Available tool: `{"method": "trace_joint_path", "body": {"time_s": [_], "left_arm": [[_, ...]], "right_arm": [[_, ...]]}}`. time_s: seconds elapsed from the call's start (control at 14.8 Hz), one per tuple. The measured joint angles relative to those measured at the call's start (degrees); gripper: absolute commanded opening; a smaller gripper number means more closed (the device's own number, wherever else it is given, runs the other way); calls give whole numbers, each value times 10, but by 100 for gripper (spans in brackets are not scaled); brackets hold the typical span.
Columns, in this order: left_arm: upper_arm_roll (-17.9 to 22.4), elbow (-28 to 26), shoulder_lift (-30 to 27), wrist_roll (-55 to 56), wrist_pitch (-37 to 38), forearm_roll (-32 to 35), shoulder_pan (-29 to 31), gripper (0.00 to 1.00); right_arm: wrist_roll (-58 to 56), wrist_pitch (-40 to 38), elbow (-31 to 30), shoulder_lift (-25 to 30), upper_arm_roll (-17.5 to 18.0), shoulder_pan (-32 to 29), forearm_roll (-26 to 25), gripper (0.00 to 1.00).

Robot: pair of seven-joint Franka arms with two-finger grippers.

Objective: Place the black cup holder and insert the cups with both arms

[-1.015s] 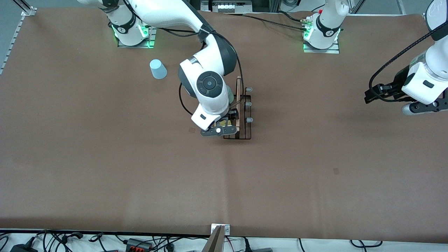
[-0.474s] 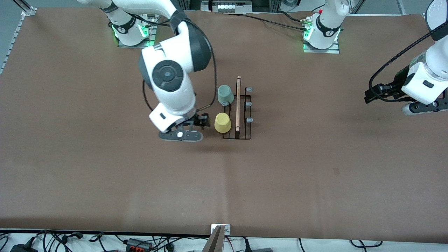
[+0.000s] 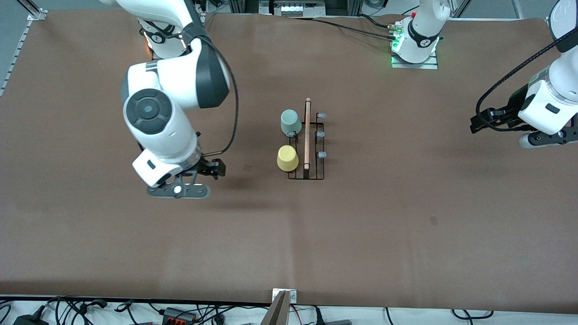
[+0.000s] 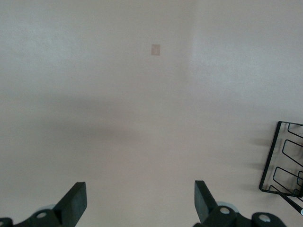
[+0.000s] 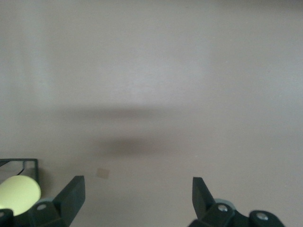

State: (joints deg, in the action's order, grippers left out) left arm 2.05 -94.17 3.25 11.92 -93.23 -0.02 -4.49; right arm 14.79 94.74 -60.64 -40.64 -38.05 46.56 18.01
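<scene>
Cup holder: black cup holder (image 3: 307,149) sits mid-table, wooden rod handle (image 3: 307,133) running along the top, base flat on the brown table (image 3: 361,234).

Cups on it: pale green cup (image 3: 290,122) and yellow cup (image 3: 287,158) both sit upside down on prongs on the side toward the right arm's end, yellow one nearer the front camera. The grey-tipped prongs (image 3: 321,135) on the side toward the left arm's end are bare.

Blue cup: can't spot it in any view, the right arm's bulk may be covering it.

Right gripper: right gripper (image 3: 198,174) hangs over bare table, well apart from the rack, toward the right arm's end. Fingers spread wide, nothing in them. Its wrist view just catches the yellow cup (image 5: 18,194) and a rack corner at the edge.

Left gripper: left gripper (image 3: 481,121) waits up over its own end of the table, fingers wide and empty too. The holder (image 4: 284,163) only shows at the border of its wrist view.

What could go wrong: my guess is the last cup is the tricky bit. The rack is light wire, so pushing a cup down off-centre on a prong could tip or slide it and shake the two seated cups loose. A hidden cup could also get knocked by an elbow.
</scene>
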Motion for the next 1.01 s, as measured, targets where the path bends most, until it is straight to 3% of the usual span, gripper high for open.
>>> {"method": "trace_joint_path", "body": {"time_s": [0.41, 1.01], "left_arm": [[0, 0, 0, 0, 0, 0, 0, 100], [0, 0, 0, 0, 0, 0, 0, 100]], "right_arm": [[-47, -2, -2, 0, -1, -92, 6, 100], [-56, -3, -1, 1, -1, -114, 9, 100]]}}
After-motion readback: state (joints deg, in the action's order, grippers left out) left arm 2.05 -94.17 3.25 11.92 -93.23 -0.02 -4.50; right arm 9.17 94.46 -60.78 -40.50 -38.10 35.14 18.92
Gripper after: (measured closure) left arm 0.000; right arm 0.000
